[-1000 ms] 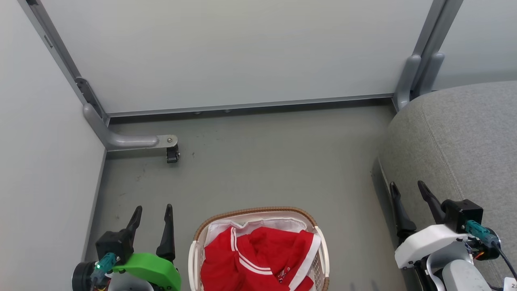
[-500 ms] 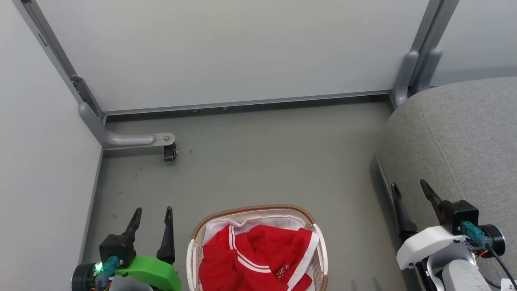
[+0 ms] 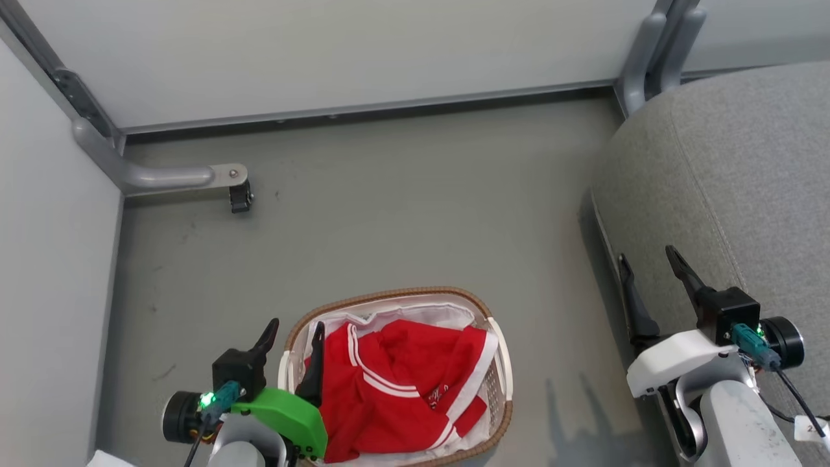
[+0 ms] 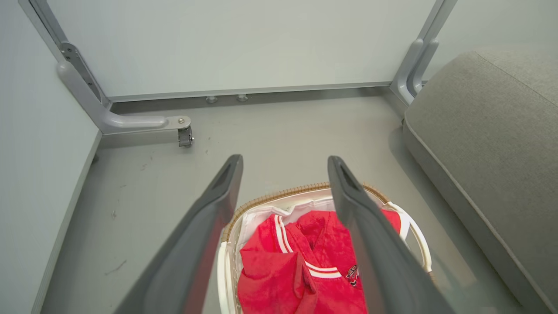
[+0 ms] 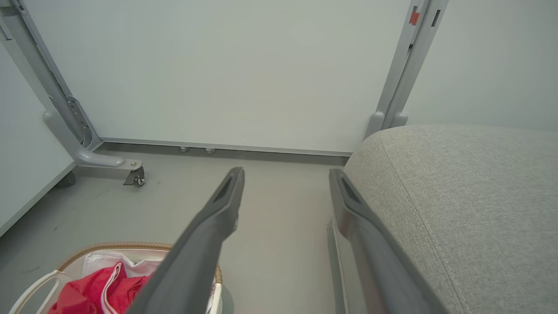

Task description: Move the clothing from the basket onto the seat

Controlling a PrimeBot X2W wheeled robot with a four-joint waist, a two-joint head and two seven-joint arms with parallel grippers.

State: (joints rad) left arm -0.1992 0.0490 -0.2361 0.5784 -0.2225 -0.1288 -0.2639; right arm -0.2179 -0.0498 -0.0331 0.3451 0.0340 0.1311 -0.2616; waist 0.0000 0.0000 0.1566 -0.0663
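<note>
— How is the clothing looking?
— It is showing as thin red cloth, faintly shiny and crumpling softly. The liner is reading as matt white cloth.
— And the basket?
— It is looking like smooth white perforated plastic, with a rough brown woven rim.
— The seat?
— It is showing coarse grey woven fabric, matt, with stitched seams.
— Anything hard?
— The floor is looking smooth, matt grey and lightly scuffed. The foot is gleaming dully like painted metal, and the panel is appearing smooth and matt.
</note>
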